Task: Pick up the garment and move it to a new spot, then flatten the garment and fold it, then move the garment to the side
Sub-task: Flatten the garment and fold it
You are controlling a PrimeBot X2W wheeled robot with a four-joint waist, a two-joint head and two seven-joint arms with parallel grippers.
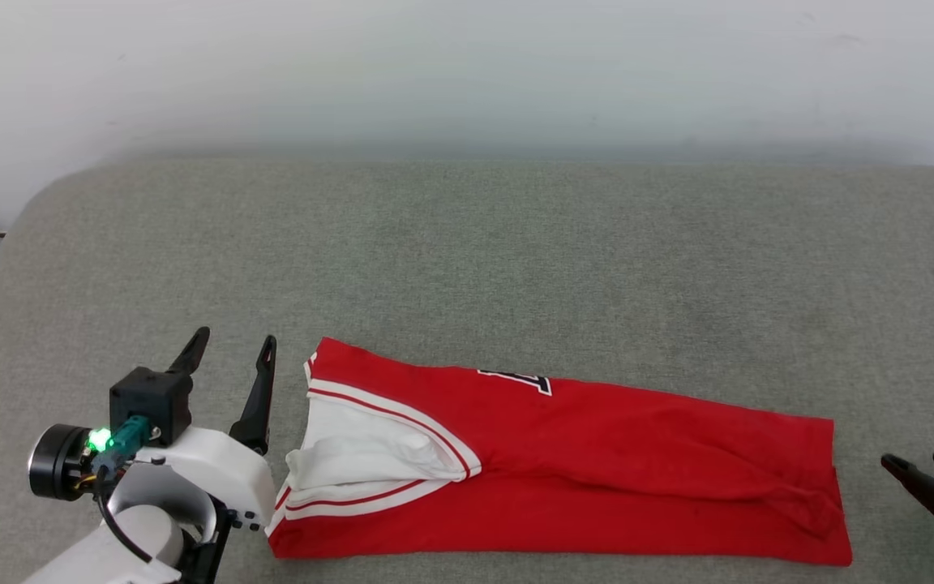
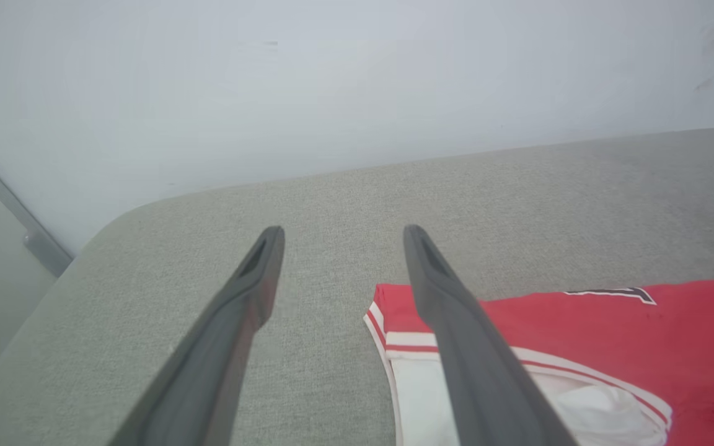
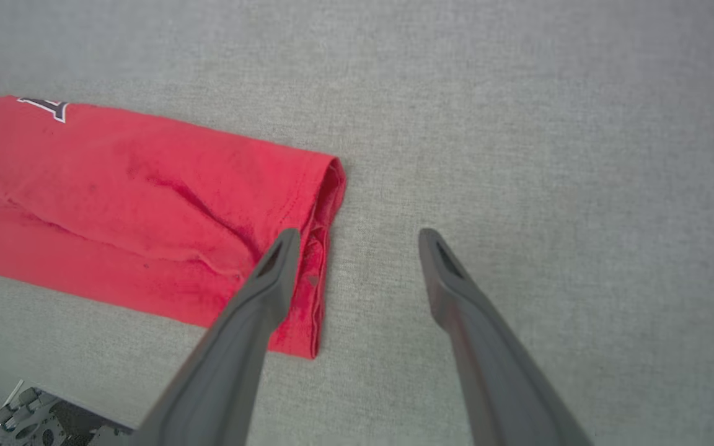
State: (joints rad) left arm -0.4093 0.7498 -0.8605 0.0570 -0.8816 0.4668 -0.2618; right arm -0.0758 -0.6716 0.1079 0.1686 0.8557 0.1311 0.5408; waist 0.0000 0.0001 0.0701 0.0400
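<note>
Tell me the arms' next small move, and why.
Probably lower the right gripper onto the shirt's hem and close on it, ready to fold that end toward the sleeves. The shirt lies as a long narrow strip on the grey surface; the right gripper and the left gripper stand open, empty, one beside each end.

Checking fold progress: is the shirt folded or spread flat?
Folded lengthwise: the shirt is a narrow strip, white sleeve laid over the red, layers stacked at the hem.
</note>
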